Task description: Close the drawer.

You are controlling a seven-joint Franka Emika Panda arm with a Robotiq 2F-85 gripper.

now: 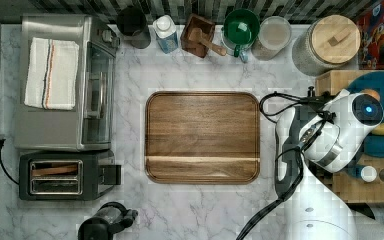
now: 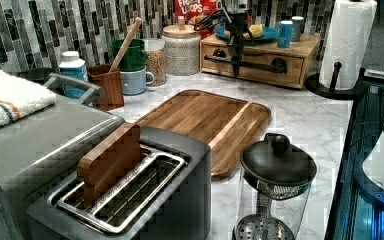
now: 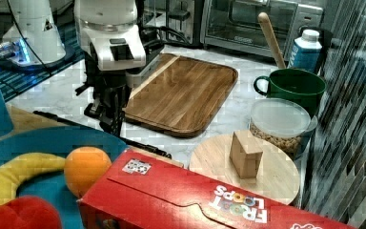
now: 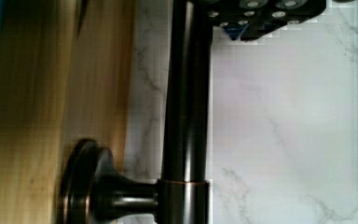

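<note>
One counter (image 1: 130, 210): white marble, carrying everything listed below.
Robot arm (image 1: 325, 130): white, rising from the counter's near right corner in the top view and reaching over the cabinet at the top view's right edge.
Toaster oven (image 1: 45, 125): steel, sitting along the counter's left edge in the top view, with a folded striped towel (image 1: 51, 72) lying on its roof.
Tray (image 1: 202, 135): dark brown wood with rounded corners, lying flat at the counter's middle, well apart from the cabinet.
Cabinet (image 2: 310, 46): light bamboo-coloured wood, standing against the tiled wall at the counter's far right corner in the left view and bearing a blue plate (image 2: 267, 34) of fruit.
Toaster (image 1: 65, 175): dark, standing just beside the toaster oven with a wooden slab sticking up from one slot.
Drawer (image 2: 260, 70): sitting in the cabinet with its light-wood front facing the tray; how far out it is standing cannot be told.
Handle (image 4: 186, 93): dark metal bar running across the drawer front on round mounts.
Gripper (image 2: 237, 62): black, hanging down right at the handle's bar in front of the drawer; whether it is spread or pinching the bar cannot be told.
</note>
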